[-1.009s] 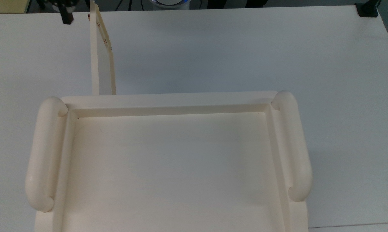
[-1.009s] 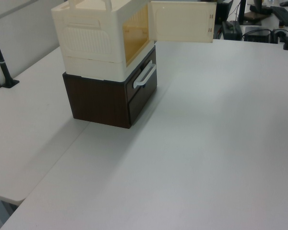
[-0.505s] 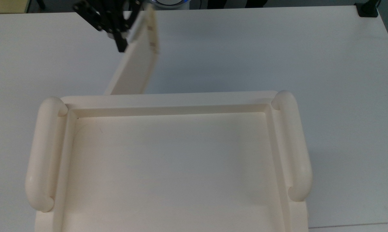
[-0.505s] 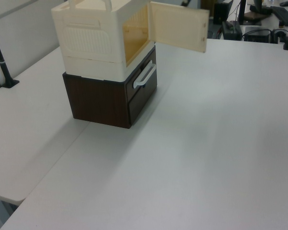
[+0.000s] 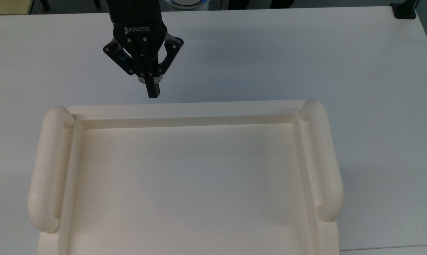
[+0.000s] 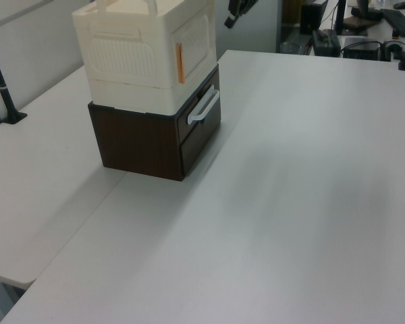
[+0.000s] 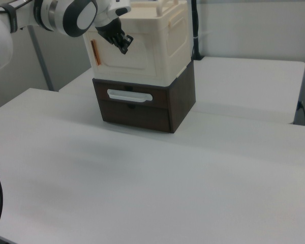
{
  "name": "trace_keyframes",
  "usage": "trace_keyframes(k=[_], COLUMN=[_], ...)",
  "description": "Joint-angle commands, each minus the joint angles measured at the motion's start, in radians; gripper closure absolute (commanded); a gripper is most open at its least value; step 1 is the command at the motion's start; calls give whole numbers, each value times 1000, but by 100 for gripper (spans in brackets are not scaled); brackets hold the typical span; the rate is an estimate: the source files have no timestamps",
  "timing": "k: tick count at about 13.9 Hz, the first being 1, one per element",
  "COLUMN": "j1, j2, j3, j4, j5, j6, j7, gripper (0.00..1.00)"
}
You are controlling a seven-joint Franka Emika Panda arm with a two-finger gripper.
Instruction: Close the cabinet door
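The cabinet door (image 6: 194,42) sits flush against the front of the cabinet (image 6: 142,61), closing the opening; an orange strip (image 6: 179,63) runs vertically along the door's edge at about 9 o'clock of the panel in the left view. In the right view the door (image 7: 126,55) faces the camera, with the orange strip (image 7: 95,52) at its 9 o'clock edge. The cream cabinet stands on a dark brown drawer unit (image 6: 155,138), which carries a pale bar handle (image 6: 202,106) on its front. In the top view the cabinet's recessed top (image 5: 185,184) is flanked by two tubular handles (image 5: 46,170) at 9 and 3 o'clock.

The hand (image 5: 153,90) hangs at 12 o'clock of the cabinet's front rim in the top view, fingers pressed together with nothing between them, tips pointing toward the rim and just short of it. In the right view the hand (image 7: 123,47) is in front of the door's upper part; contact cannot be told. The stack rests on a white table (image 5: 305,53).
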Motion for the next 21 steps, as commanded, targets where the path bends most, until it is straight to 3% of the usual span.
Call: trace_keyframes(k=[1,4,8,12,15,17,18,21], j1=[23,28,28,29,29,29,29,29], j2=[3,-17,-63,-106,-176,-208,-218,-222], j3=[-7,-7,-7,-7,-6,12,14,16], j4=[-12,-67,-101,-103,-173,-196,-196,-196], j5=[-17,-66,-170,-226,-232,-279,-281,-280], j6=[56,25,-201,-447,-502,-591,-608,-625], j7=[33,27,-5,-79,-113,-125,-120,-109], gripper=[100,100,100,100,100,100,94,59])
